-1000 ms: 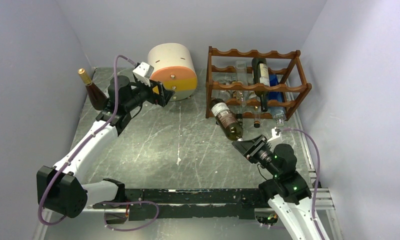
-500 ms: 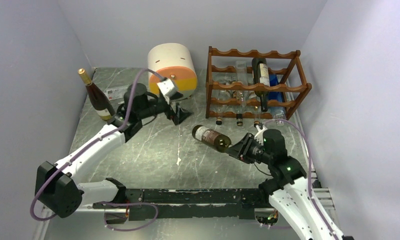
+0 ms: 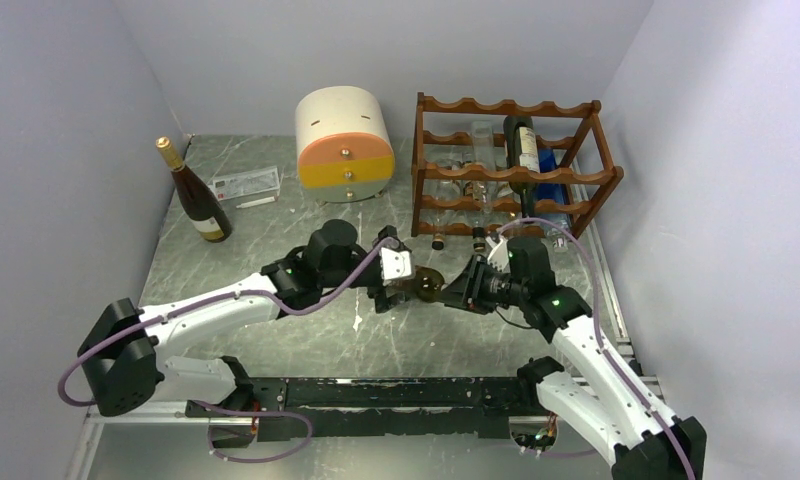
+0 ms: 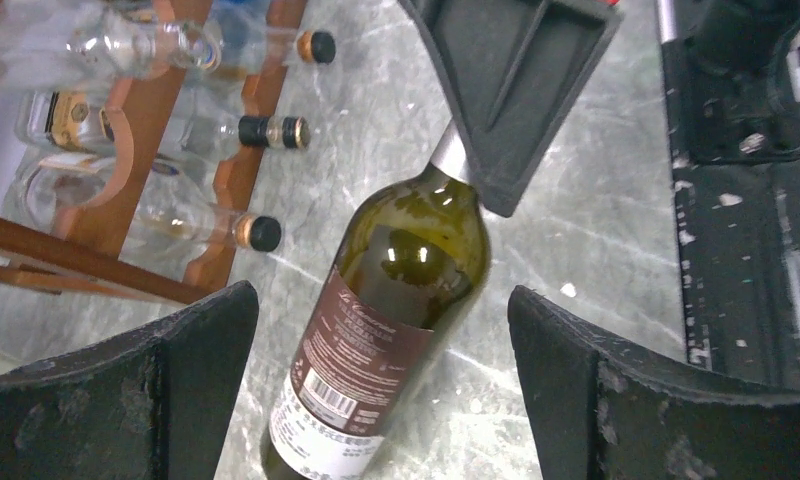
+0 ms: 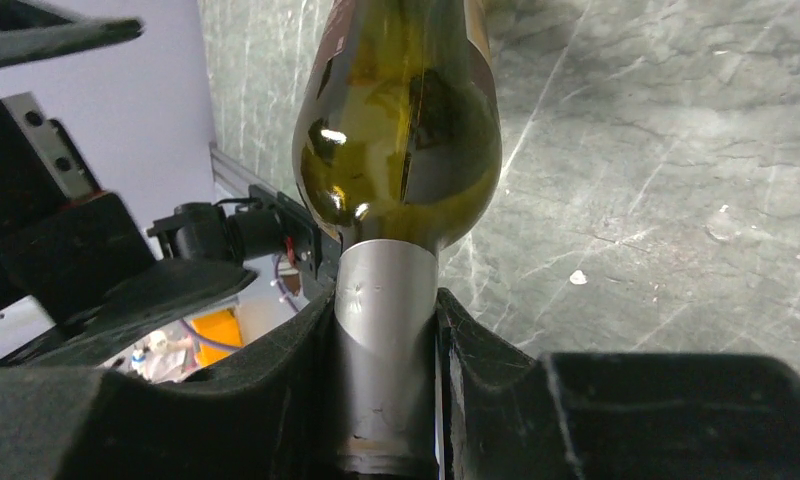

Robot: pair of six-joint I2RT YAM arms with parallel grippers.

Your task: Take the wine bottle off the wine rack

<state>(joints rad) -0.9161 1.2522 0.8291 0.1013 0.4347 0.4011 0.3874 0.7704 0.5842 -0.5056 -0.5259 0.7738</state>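
From above, the wine rack (image 3: 516,177) stands in the far right corner of the worktop (image 3: 276,240) with other bottles in its tiers. The wine bottle (image 3: 431,283) is clear of it, held at a slant, base end down, over the middle of the worktop, just in front of the rack. The right gripper (image 3: 468,290) has it by the neck and the left gripper (image 3: 398,272) faces its base end. This looks like a handover being set up, probably because a neck hold alone is poor for standing the bottle down. In the left wrist view, the left fingers (image 4: 191,370) are spread wide, touching nothing. The bottle's labelled body lies centred between them but farther out, not yet inside their span. In the right wrist view, the right fingers (image 5: 276,400) are clamped on the silver capsule of the neck, and the green shoulder juts away beyond them over the worktop.
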